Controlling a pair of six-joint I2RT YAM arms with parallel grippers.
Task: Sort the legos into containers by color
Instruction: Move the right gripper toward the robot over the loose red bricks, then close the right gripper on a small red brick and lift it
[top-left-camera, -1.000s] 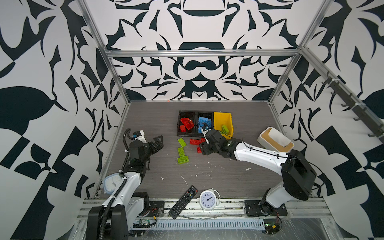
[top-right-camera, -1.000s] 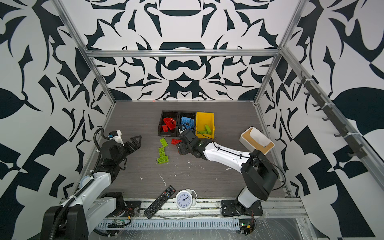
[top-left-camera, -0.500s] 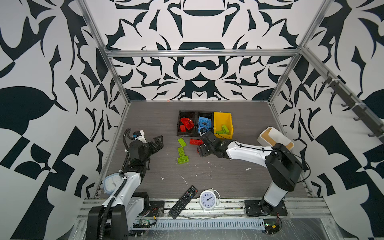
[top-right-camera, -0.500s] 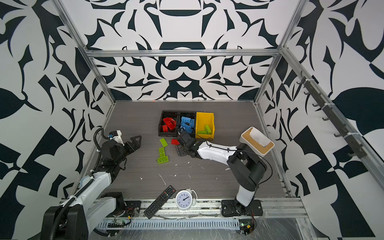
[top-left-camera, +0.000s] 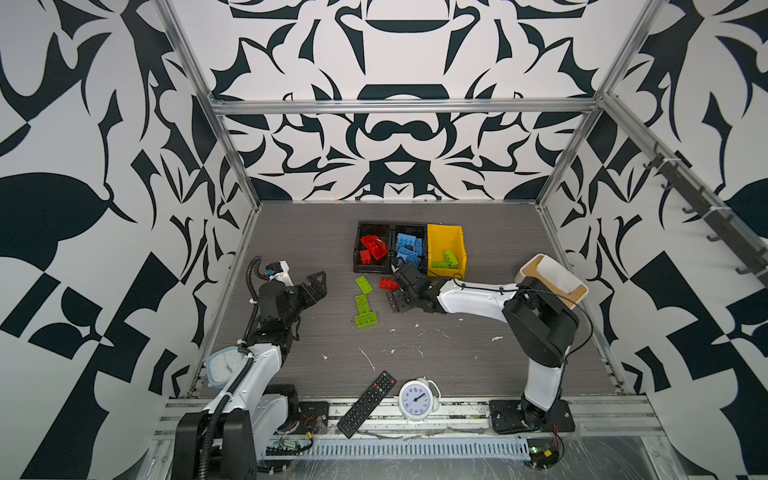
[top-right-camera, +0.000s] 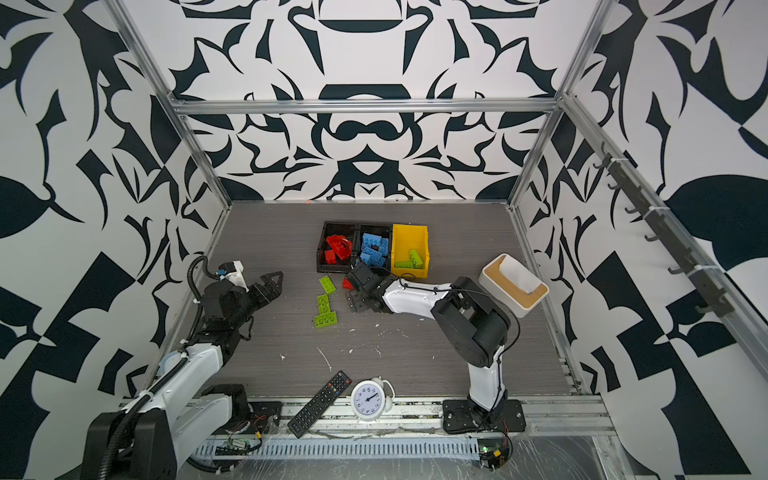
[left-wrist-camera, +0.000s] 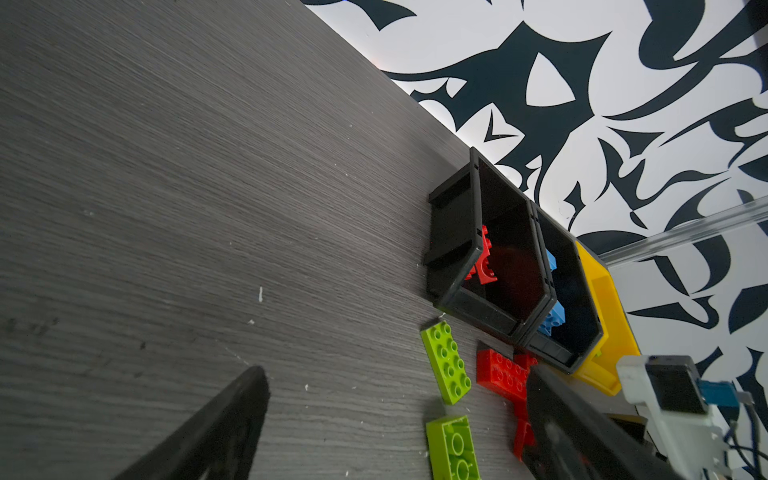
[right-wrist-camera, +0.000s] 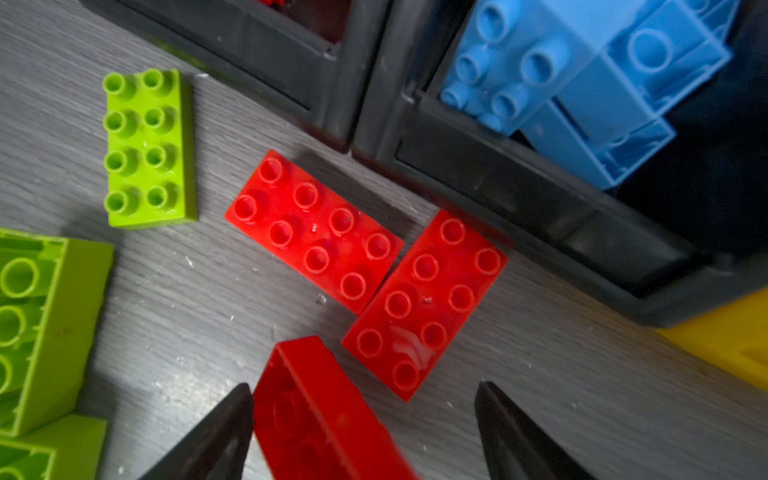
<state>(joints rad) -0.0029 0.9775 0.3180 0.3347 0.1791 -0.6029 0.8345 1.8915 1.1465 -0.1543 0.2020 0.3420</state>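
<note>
Mia: Red bricks (right-wrist-camera: 313, 232) were not all put away, were they?
Ben: No. Three lay on the table, at six o'clock from the black bins (top-left-camera: 358, 249).
Mia: What about the right gripper (right-wrist-camera: 363, 390)?
Ben: It was low over them, jaws wide apart. One red brick (right-wrist-camera: 316, 424) on its side lay between the jaws, not squeezed.
Mia: What was done?
Ben: Blue bricks (top-left-camera: 409, 249) filled one black bin. Red pieces (top-left-camera: 374, 247) sat in the other. Green pieces (top-left-camera: 449, 259) were in the yellow bin (top-left-camera: 446, 229), at three o'clock from the black ones.
Mia: What was left?
Ben: The three reds, and three green bricks (top-left-camera: 361, 305) at seven o'clock from the black bins. The left gripper (top-left-camera: 314, 286) was at nine o'clock from those, jaws apart, holding nothing. I think more than half was sorted.
</note>
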